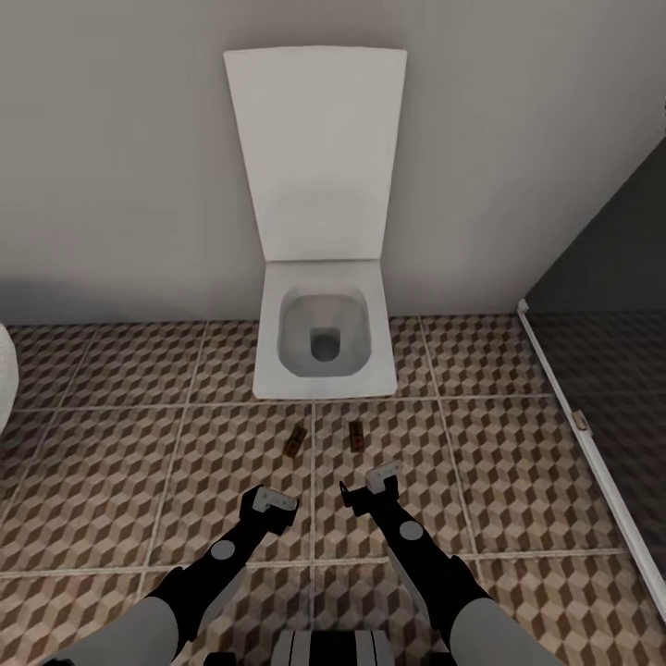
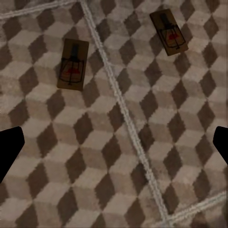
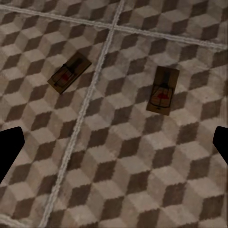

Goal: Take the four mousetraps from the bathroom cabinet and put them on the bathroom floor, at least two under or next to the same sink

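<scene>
Two mousetraps lie flat on the cube-patterned bathroom floor (image 1: 139,462), just in front of the toilet. One mousetrap (image 1: 296,441) is left of a grout line, the other mousetrap (image 1: 355,435) is right of it. My left gripper (image 1: 270,502) hovers open above the floor, short of the left trap. My right gripper (image 1: 370,486) is open too, close behind the right trap. In the left wrist view both traps (image 2: 73,64) (image 2: 169,32) lie beyond the open gripper (image 2: 114,147). The right wrist view has both traps (image 3: 70,72) (image 3: 163,89) beyond its open gripper (image 3: 114,147). The cabinet is out of view.
A white toilet (image 1: 324,342) with its lid raised stands against the grey wall straight ahead. A glass shower screen with a white bottom rail (image 1: 592,453) runs along the right. A white rounded fixture (image 1: 5,375) pokes in at the left edge.
</scene>
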### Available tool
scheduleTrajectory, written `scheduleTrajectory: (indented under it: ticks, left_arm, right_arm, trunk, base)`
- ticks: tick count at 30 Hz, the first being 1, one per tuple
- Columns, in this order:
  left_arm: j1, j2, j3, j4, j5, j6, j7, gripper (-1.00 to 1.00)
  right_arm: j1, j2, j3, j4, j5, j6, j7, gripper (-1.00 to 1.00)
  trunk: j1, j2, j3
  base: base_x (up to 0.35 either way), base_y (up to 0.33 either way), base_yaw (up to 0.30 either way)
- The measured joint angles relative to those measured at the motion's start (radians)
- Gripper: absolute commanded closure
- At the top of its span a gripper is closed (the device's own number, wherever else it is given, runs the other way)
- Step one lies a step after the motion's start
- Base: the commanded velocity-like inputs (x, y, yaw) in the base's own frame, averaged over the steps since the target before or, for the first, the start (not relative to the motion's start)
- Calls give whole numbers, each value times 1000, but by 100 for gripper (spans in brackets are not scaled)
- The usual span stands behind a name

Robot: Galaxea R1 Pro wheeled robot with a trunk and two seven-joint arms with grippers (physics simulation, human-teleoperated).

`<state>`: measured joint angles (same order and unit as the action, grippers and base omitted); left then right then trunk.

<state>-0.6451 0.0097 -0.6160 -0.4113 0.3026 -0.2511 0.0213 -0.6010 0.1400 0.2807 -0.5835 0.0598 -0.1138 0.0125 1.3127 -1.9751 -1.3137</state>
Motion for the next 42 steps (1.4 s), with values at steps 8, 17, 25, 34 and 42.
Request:
scheduleTrajectory:
  ticks: [8, 17, 25, 34, 42]
  left_arm:
    - [0, 0, 0, 0, 0, 0, 0, -100]
    - [0, 0, 0, 0, 0, 0, 0, -100]
    - [0, 0, 0, 0, 0, 0, 0, -100]
    - [0, 0, 0, 0, 0, 0, 0, -100]
    - [0, 0, 0, 0, 0, 0, 0, -100]
  right_arm:
    - [0, 0, 0, -2, 0, 0, 0, -100]
    - [0, -1, 1, -4, 0, -6, 0, -100]
    - [0, -1, 0, -5, 0, -9, 0, -100]
    - [0, -1, 0, -5, 0, -13, 0, -100]
    - [0, -1, 0, -5, 0, -14, 0, -100]
  trunk:
    - [-31, 56, 25]
    - [-65, 119, 53]
    - [-96, 175, 78]
    - [-130, 238, 107]
    - [-161, 294, 132]
  base:
    - [0, 0, 0]
    - [0, 0, 0]
    - [0, 0, 0]
    - [0, 0, 0]
    - [0, 0, 0]
